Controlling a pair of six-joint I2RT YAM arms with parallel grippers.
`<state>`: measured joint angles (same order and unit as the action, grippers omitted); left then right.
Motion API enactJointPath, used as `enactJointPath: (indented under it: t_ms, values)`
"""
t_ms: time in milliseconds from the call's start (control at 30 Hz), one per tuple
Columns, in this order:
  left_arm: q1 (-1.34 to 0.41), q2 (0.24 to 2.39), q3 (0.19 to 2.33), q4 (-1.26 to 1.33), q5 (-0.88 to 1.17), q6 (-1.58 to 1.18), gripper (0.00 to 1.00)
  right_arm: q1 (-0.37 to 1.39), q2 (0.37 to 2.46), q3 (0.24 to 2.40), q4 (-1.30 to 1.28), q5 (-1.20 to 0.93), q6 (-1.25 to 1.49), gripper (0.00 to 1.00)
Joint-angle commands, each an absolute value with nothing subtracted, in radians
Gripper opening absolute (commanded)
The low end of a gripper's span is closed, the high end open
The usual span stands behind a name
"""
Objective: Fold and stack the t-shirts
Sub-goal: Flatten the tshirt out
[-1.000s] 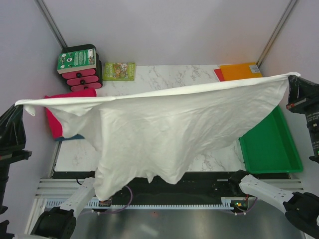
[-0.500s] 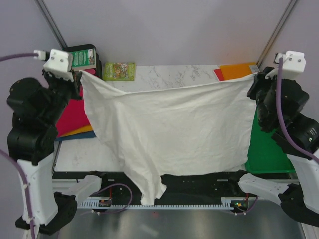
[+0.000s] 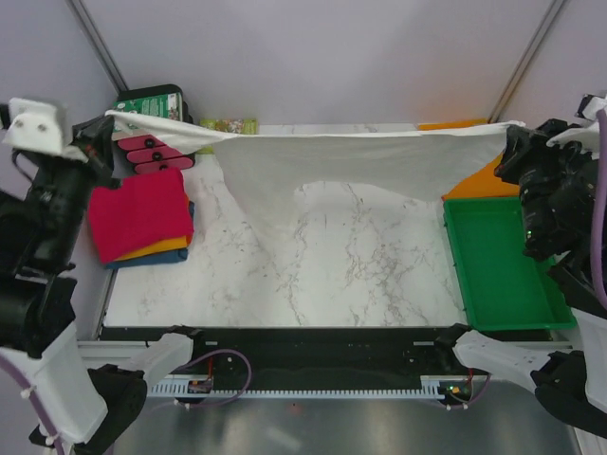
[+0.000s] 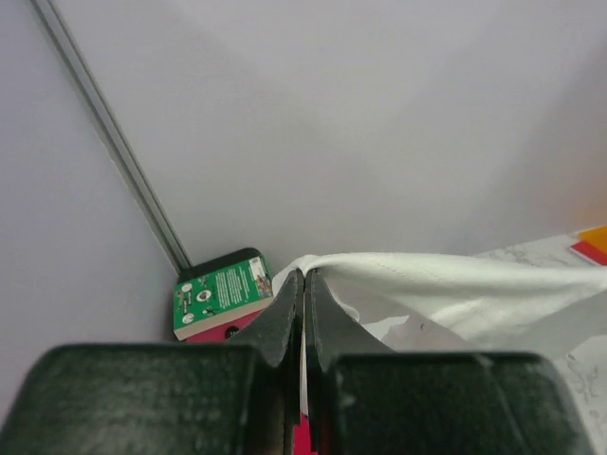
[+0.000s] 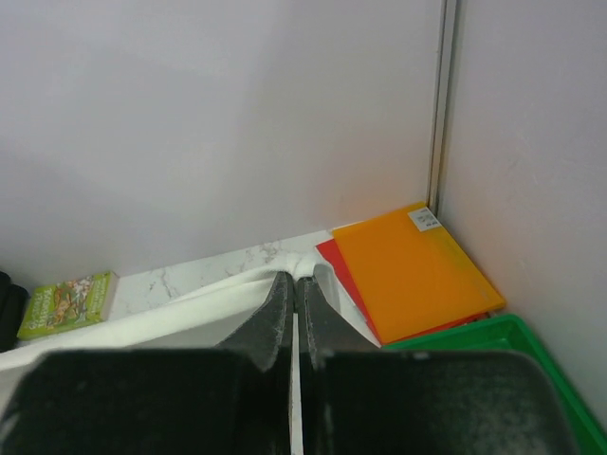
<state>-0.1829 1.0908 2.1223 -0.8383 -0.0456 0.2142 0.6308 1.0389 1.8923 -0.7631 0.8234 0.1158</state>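
Left gripper [image 4: 303, 275] and right gripper [image 5: 292, 278]: both pinched tight on corners of thin, wrinkly white t-shirt [image 3: 351, 152], stretched across far side of marble table [image 3: 313, 275]. From above: folded magenta t-shirt [image 3: 142, 210] atop orange t-shirt [image 3: 159, 248] and blue t-shirt [image 3: 152, 259], left; green plastic tray [image 3: 503, 284], right. From right wrist: flat orange sheet [image 5: 413, 270] over red sheet [image 5: 332, 261].

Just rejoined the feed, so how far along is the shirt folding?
Done: the folded pile, pink over orange and blue, sits at the left of the table. In hand: the white t-shirt hangs stretched between the left gripper and right gripper, each shut on one end. Left: lay it down, fold it, add it to the pile.
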Motion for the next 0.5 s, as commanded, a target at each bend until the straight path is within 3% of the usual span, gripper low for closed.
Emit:
enactJointPath:
  t_ms: [0,200,467]
  values:
    - [-0.181,0.957,2.171,-0.841,-0.075,0.196,0.02,0.626,0.988,1.942,-0.779,0.812,0.095,0.00]
    - [-0.181,0.855,2.227,-0.851,-0.118,0.225,0.02,0.627,0.936,1.956,-0.785,0.818,0.074,0.00]
    - [-0.183,0.877,2.356,-0.842,-0.158,0.250,0.02,0.627,0.922,2.002,-0.784,0.842,0.054,0.00]
